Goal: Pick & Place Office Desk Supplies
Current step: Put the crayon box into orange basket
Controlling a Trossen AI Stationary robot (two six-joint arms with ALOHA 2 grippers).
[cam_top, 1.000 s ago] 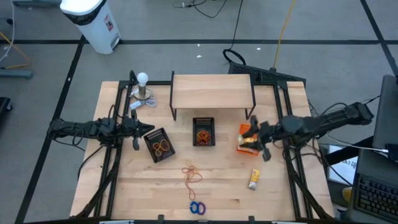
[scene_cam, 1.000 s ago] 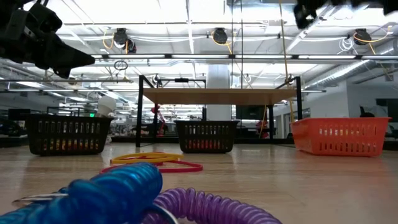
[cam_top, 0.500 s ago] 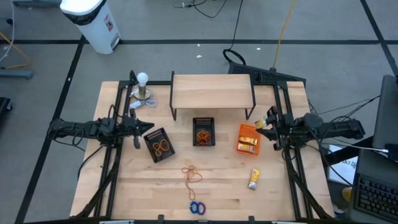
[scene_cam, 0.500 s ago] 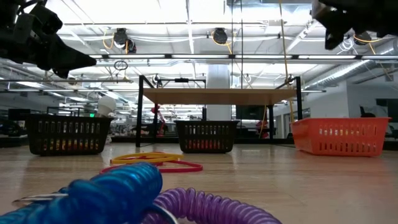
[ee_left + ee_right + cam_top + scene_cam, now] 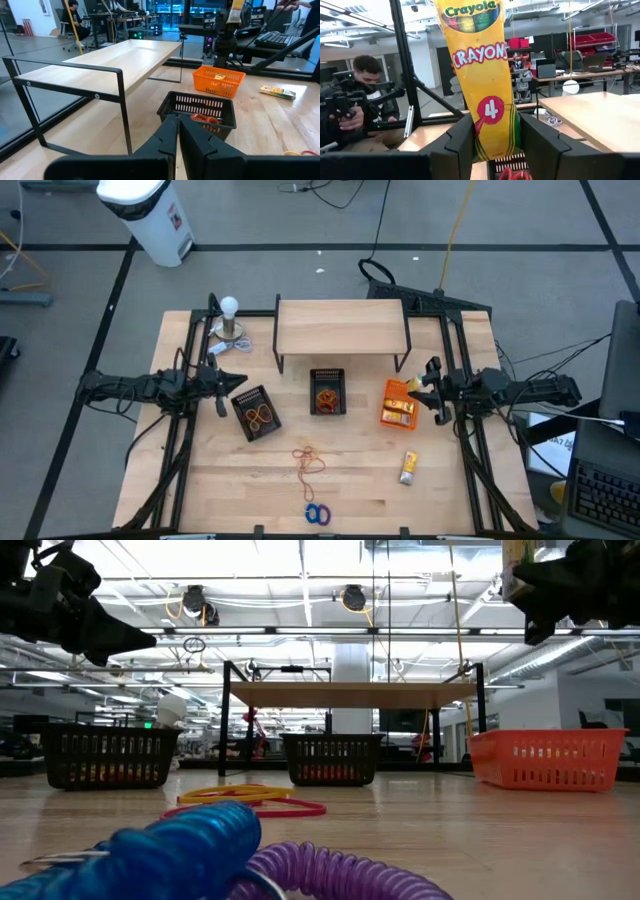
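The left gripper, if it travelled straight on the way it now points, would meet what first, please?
Probably the middle black mesh bin: the shut left gripper points straight at it, with only bare table between. It hangs above the tabletop, so depth is unclear and it might pass over the bin's rim.

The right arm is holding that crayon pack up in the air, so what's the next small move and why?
Probably swing it inward over the orange bin and lower it. The right gripper grips the crayon pack, held high beside the bin's outer edge in the high view, and similar yellow packets already lie in that bin. The left gripper waits shut by the black mesh bin.
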